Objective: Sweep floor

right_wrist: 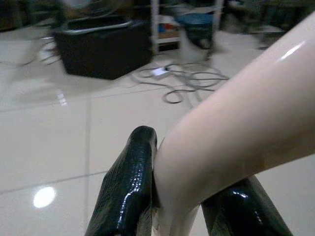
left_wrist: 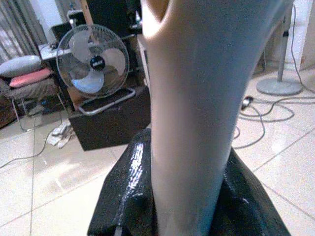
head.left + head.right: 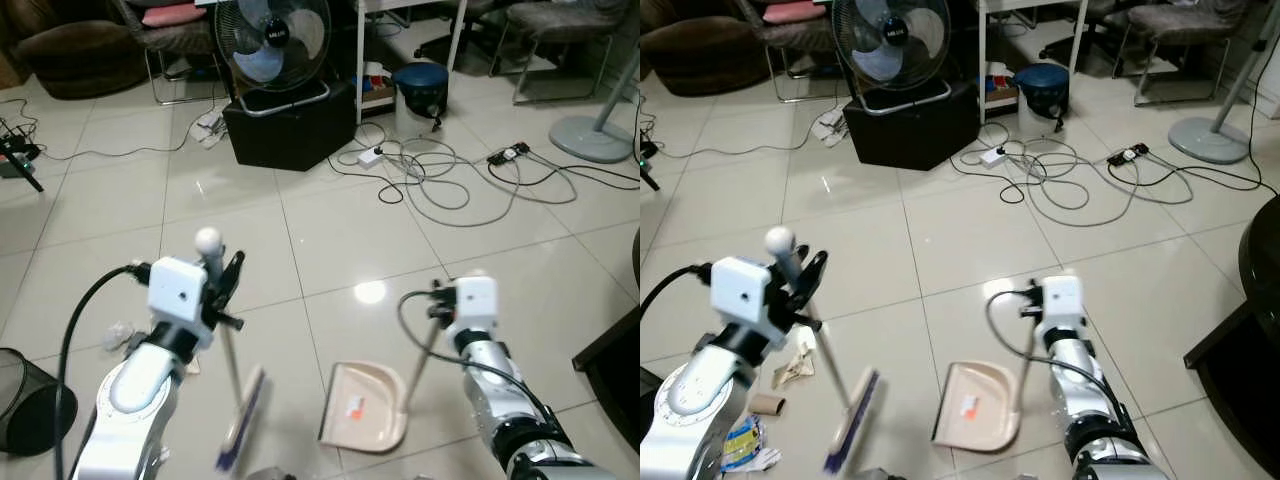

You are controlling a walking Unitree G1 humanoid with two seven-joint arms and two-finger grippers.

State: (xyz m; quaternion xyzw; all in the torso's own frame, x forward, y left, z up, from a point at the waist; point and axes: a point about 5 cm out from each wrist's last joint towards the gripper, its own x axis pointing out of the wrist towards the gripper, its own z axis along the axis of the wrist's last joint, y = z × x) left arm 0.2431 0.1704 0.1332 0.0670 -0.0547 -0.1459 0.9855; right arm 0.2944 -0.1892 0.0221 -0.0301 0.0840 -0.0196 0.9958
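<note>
Down by my left arm, the left gripper [image 3: 228, 290] is closed on the broom [image 3: 238, 400]. Its handle has a round white knob on top, and the blue bristle head hangs near the floor between my two arms. My right gripper [image 3: 437, 305] is closed on the thin handle of the dustpan [image 3: 362, 405]. The pan sits tipped on the tiles just beside the broom head, with its open mouth facing the broom.

The trash I need is off to my left. I can see crumpled paper [image 3: 795, 366], a small cardboard tube [image 3: 765, 405] and a blue wrapper [image 3: 740, 440] on the floor near my left arm. A black wire bin [image 3: 25, 400] stands at the far left.

To do this well, I think I should reach the broom out past the paper, set the bristles flat on the tile, and pull slowly toward the pan. The pan lip should press down tight so bits do not slip under. I must keep away from the cables [image 3: 450, 180] farther out on the floor.
</note>
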